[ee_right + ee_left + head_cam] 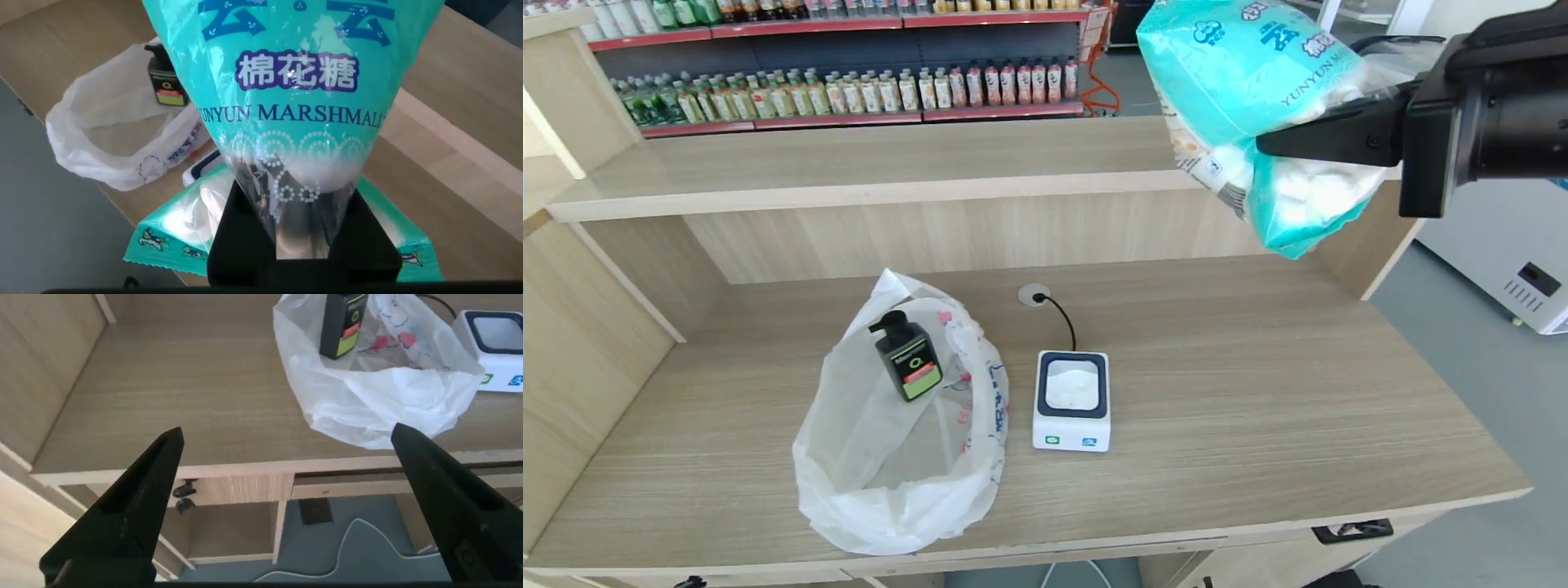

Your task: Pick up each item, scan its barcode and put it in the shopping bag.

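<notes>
**Marshmallow bag held high in right claw, scan not yet done**

The marshmallow bag [1258,106] is up in the air, well above the back right corner of the counter [1258,392] and well apart from the scanner [1072,400]. The right gripper [1282,139] is clenched on it, pinching the film about mid-length so the pack bulges to both sides of the fingers.

Step in hand, as I judge it: carry the bag to the scanner and show its barcode. To do that well:
- Lower it over the scanner's glass window, which faces up.
- Turn the barcode side down toward the glass. I can't tell which face has the code; a pale print panel sits on the edge facing the counter, so try that first.
- Keep the film flat and off the glass, since soft wrinkled plastic may read badly.
- Then move across to the shopping bag [882,482], which lies open just beside the scanner on the robot's left. A black pump bottle [908,359] is already inside.

The long axis runs on a slant in the head view, with the upper end toward the shelves and the lower end hanging toward the counter. The printed teal front faces the right wrist camera.

The left gripper [286,437] is spread open and empty, off the counter's near edge beside the shopping bag.
</notes>
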Robot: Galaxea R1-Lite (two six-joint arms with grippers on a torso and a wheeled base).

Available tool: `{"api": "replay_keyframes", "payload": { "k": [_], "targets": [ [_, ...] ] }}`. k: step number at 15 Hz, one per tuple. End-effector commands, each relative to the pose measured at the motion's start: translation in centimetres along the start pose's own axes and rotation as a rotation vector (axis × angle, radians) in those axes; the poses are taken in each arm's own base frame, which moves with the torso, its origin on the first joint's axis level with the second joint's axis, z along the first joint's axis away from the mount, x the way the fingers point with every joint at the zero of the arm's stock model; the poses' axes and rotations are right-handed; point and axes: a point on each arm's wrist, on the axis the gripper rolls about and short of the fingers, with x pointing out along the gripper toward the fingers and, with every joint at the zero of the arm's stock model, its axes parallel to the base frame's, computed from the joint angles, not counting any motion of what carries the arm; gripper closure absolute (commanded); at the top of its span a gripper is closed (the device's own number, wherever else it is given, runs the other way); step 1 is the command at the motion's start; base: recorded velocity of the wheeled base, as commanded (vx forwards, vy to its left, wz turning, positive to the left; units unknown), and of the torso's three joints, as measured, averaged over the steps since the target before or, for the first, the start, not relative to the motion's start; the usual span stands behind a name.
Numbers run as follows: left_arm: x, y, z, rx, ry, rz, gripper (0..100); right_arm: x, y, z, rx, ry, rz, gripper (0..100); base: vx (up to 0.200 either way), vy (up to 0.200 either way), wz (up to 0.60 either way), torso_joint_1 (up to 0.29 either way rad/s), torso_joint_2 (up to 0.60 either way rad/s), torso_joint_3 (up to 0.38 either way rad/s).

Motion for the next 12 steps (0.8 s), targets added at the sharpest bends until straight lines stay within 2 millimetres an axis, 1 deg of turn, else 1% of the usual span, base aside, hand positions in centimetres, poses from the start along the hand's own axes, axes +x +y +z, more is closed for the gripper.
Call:
{"api": "replay_keyframes", "payload": {
  "k": [1, 2, 3, 4, 5, 6, 7, 8, 9, 10, 11, 12],
  "targets": [
    [0.0, 0.0, 0.0, 0.0, 0.002, 0.0, 0, 0.4, 0.0, -0.2, 0.004, 0.008, 0.005, 100, 0.0, 0.0, 0.6, 0.002, 0.01, 0.007],
    [0.0, 0.0, 0.0, 0.0, 0.0, 0.0, 0, 0.7, 0.2, -0.6, 0.008, 0.018, 0.025, 100, 0.0, 0.0, 0.0, 0.0, 0.0, 0.0],
    [0.0, 0.0, 0.0, 0.0, 0.002, 0.0, 0, 1.4, 0.4, -1.9, 0.008, 0.054, 0.042, 100, 0.0, 0.0, 0.0, 0.0, 0.0, 0.0],
    [0.0, 0.0, 0.0, 0.0, 0.002, 0.0, 0, 2.3, 0.3, -3.0, 0.016, 0.055, 0.03, 100, 0.0, 0.0, 0.0, 0.0, 0.0, 0.0],
    [0.0, 0.0, 0.0, 0.0, 0.002, 0.0, 0, 3.5, 0.0, -4.5, 0.016, 0.04, 0.025, 100, 0.0, 0.0, 0.0, 0.0, 0.0, 0.0],
    [0.0, 0.0, 0.0, 0.0, 0.002, 0.0, 0, 4.5, -0.2, -5.4, 0.005, 0.004, 0.035, 100, 0.0, 0.0, 0.0, 0.0, 0.0, 0.0],
    [0.0, 0.0, 0.0, 0.0, 0.002, 0.0, 0, 5.5, -0.7, -6.5, -0.016, -0.041, 0.031, 100, 0.0, 0.0, 0.0, 0.0, 0.0, 0.0],
    [0.0, 0.0, 0.0, 0.0, 0.002, 0.0, 0, 6.7, -1.8, -8.0, -0.049, -0.077, 0.017, 100, 0.0, 0.0, 0.0, 0.0, 0.0, 0.0],
    [0.0, 0.0, 0.0, 0.0, 0.0, 0.0, 0, 7.8, -3.5, -10.1, -0.083, -0.112, 0.014, 100, 0.0, 0.0, 0.0, 0.0, 0.0, 0.0],
    [0.0, 0.0, 0.0, 0.0, 0.002, 0.0, 0, 7.9, -4.1, -10.8, -0.078, -0.112, 0.033, 100, 0.0, 0.0, 0.0, 0.0, 0.0, 0.0],
    [0.0, 0.0, 0.0, 0.0, 0.002, 0.0, 0, 7.8, -4.8, -11.8, -0.069, -0.115, 0.093, 100, 0.0, 0.0, 0.0, 0.0, 0.0, 0.0],
    [0.0, 0.0, 0.0, 0.0, 0.002, 0.0, 0, 7.7, -5.1, -13.1, -0.078, -0.111, 0.142, 100, 0.0, 0.0, 0.0, 0.0, 0.0, 0.0]
  ]
}}
